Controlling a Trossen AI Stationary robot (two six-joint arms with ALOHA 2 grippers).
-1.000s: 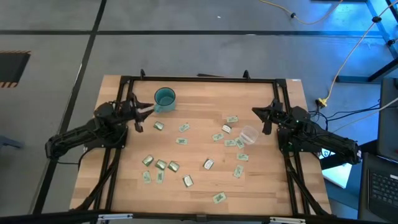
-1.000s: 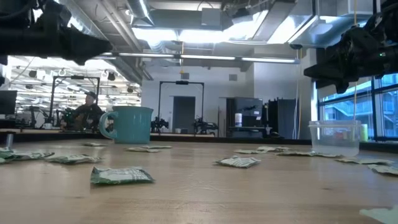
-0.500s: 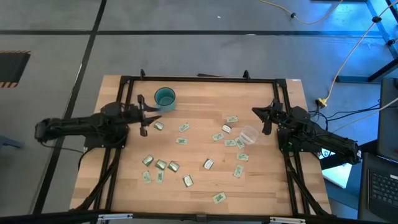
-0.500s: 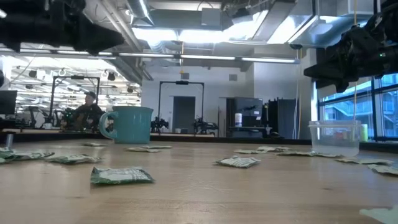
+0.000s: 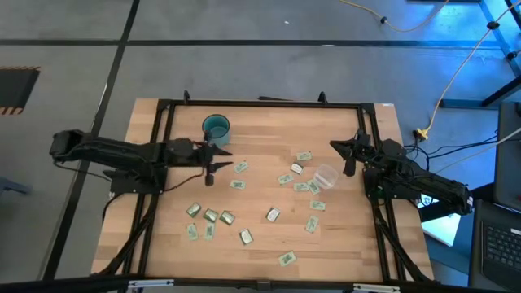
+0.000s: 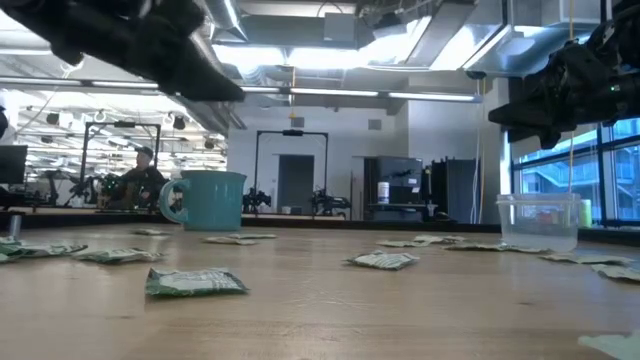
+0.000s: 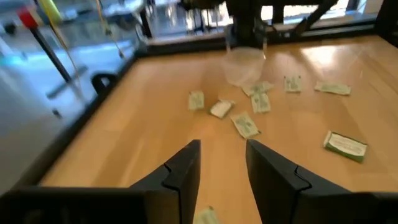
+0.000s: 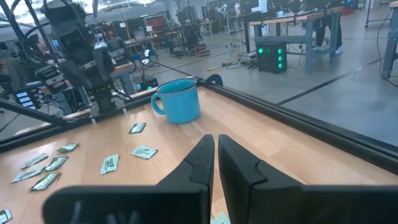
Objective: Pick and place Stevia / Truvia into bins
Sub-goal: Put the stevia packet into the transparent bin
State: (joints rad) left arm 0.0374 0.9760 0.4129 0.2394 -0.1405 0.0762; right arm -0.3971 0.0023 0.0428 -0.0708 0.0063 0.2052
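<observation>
Many flat paper sachets [image 5: 237, 185] on pale wood-grain table [image 5: 260, 244], round teal cup [image 5: 216, 128].

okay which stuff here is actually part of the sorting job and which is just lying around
Job: sweetener sachets scattered on the table, teal cup, clear plastic cup, left gripper, right gripper.

Lying about: yellow cable on the floor, green-lit box in the room behind.

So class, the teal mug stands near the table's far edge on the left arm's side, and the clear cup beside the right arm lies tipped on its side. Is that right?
Not quite. The clear cup stands upright, as the low view shows. The teal mug is indeed near the far edge on the left arm's side.
</observation>
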